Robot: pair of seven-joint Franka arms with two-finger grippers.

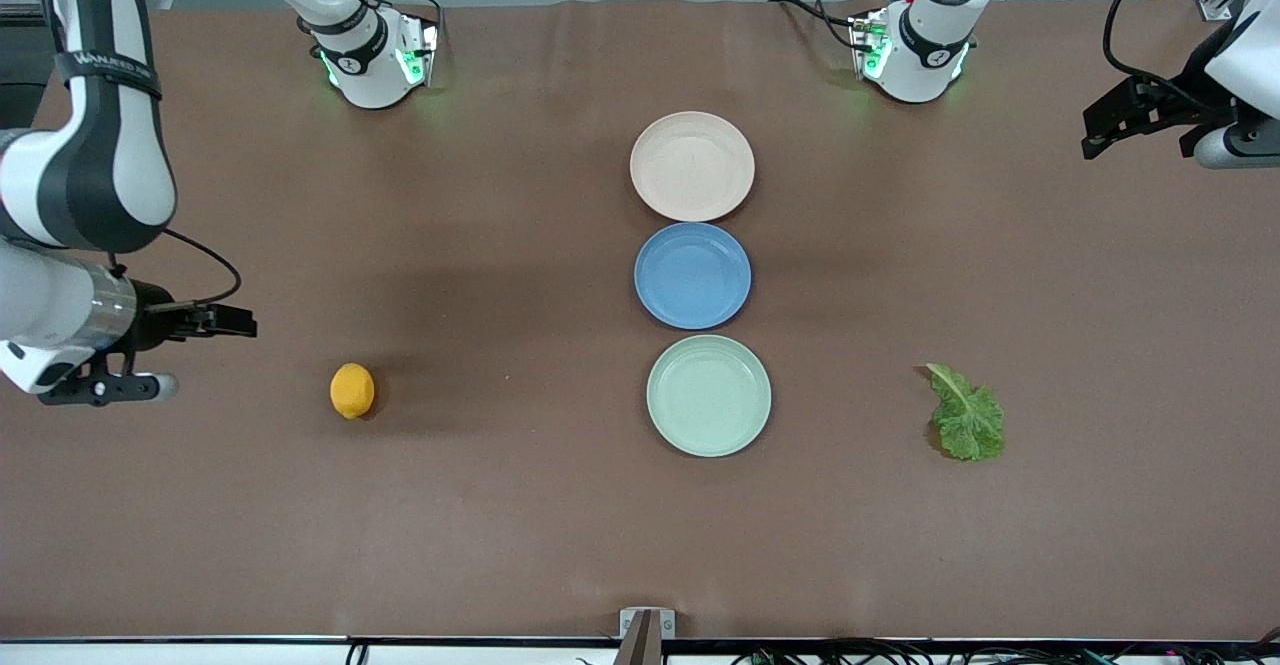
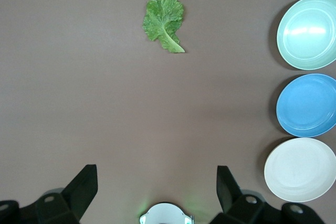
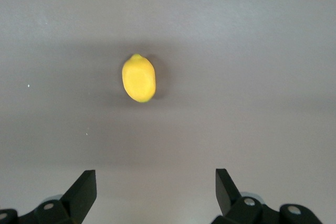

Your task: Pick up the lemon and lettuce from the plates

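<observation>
Lettuce lies lowest in front view, lower right of frame, flat on bare table, toward left arm's end. Lemon lower left, also on table, off the plates. Mid-frame column: beige-pink plate top, blue plate mid, mint plate bottom, all bare. Right gripper at left edge, left gripper upper right; both up in air, holding nothing.

Left wrist view: fingers spread wide, nothing between; lettuce upper centre, 3 plates down right edge.

Right wrist view: fingers spread wide, empty; lemon centre frame on table.
</observation>
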